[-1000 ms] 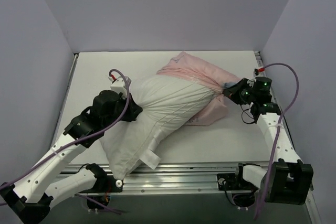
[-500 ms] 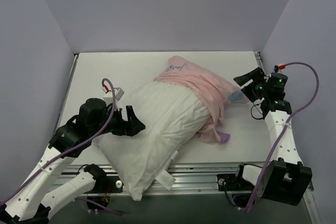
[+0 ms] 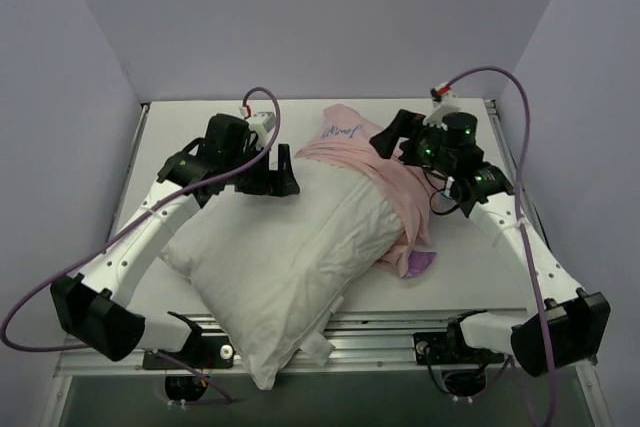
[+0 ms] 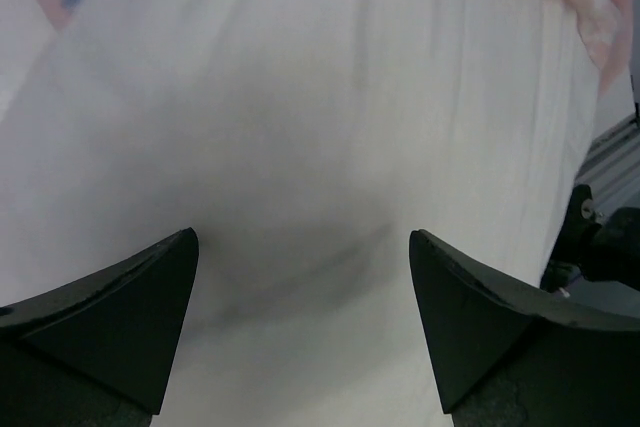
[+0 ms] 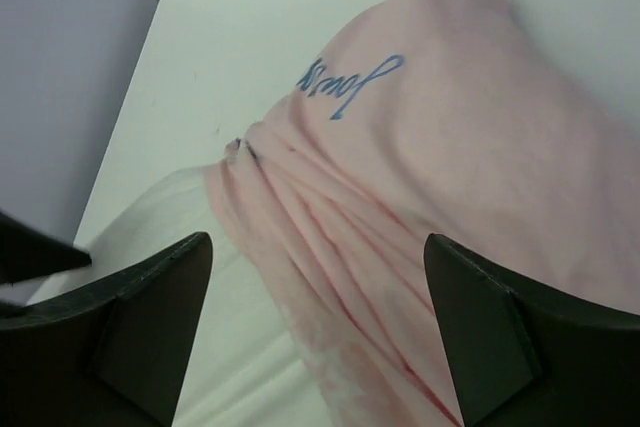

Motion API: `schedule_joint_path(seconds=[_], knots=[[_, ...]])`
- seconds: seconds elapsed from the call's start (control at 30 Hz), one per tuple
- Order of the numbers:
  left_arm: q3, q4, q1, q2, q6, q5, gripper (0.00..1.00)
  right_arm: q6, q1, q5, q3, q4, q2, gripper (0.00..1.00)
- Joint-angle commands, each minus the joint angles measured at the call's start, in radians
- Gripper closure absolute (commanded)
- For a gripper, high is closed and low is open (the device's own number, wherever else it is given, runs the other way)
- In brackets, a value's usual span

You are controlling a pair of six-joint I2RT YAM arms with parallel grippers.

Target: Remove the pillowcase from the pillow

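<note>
The white pillow (image 3: pixel 290 267) lies diagonally across the table, its near corner hanging over the front rail. The pale pink pillowcase (image 3: pixel 385 182) is bunched over its far right end, blue script (image 3: pixel 338 132) facing up and a purple patch (image 3: pixel 420 262) showing low down. My left gripper (image 3: pixel 285 175) is open just above the pillow's far left side; bare white pillow (image 4: pixel 300 127) fills its view between the fingers (image 4: pixel 300 247). My right gripper (image 3: pixel 385 139) hangs open over the gathered folds of the pillowcase (image 5: pixel 440 147), holding nothing (image 5: pixel 318 242).
The white table (image 3: pixel 190 137) is boxed in by grey walls at the back and on both sides. A metal rail (image 3: pixel 400 319) runs along the near edge. The pillow's small white tag (image 3: pixel 318 347) hangs past that rail.
Both grippers have opened and let go. The left arm swung up to the pillow's far side. The right gripper moved left over the pillowcase. The pillow settled flatter and nearer the front.
</note>
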Motion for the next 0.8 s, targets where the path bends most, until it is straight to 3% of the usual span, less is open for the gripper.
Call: schedule_joint_path(seconds=[0.0,0.17,0.33,0.37,0.47,0.5,0.53,0.57,0.63,0.77], knots=[[0.135,0.017,0.044,0.078,0.126,-0.06,0.06,-0.146,0.097,0.078,0.08,-0.033,0.071,0.18],[0.146,0.08,0.09,0.168,0.173,-0.177,0.06,-0.25,0.238,0.159,0.147,-0.067,0.151,0.17],[0.064,0.113,0.073,0.256,0.128,0.01,0.02,-0.315,0.29,0.184,0.219,-0.102,0.243,0.17],[0.032,0.141,0.069,0.254,0.096,0.04,0.08,-0.327,0.293,0.187,0.234,-0.11,0.257,0.17],[-0.085,0.242,0.063,0.23,0.035,0.145,0.39,-0.378,0.307,0.195,0.305,-0.15,0.321,0.17],[-0.125,0.274,0.061,0.224,0.025,0.166,0.53,-0.391,0.315,0.195,0.326,-0.173,0.359,0.17],[-0.137,0.282,0.06,0.213,0.019,0.174,0.79,-0.417,0.318,0.195,0.371,-0.19,0.381,0.17],[-0.145,0.285,0.058,0.21,0.016,0.179,0.89,-0.428,0.322,0.198,0.394,-0.203,0.399,0.17],[-0.145,0.27,0.05,0.201,0.021,0.174,0.97,-0.453,0.335,0.205,0.455,-0.243,0.461,0.17],[-0.141,0.262,0.034,0.138,0.051,0.122,0.98,-0.5,0.374,0.182,0.552,-0.305,0.551,0.17]])
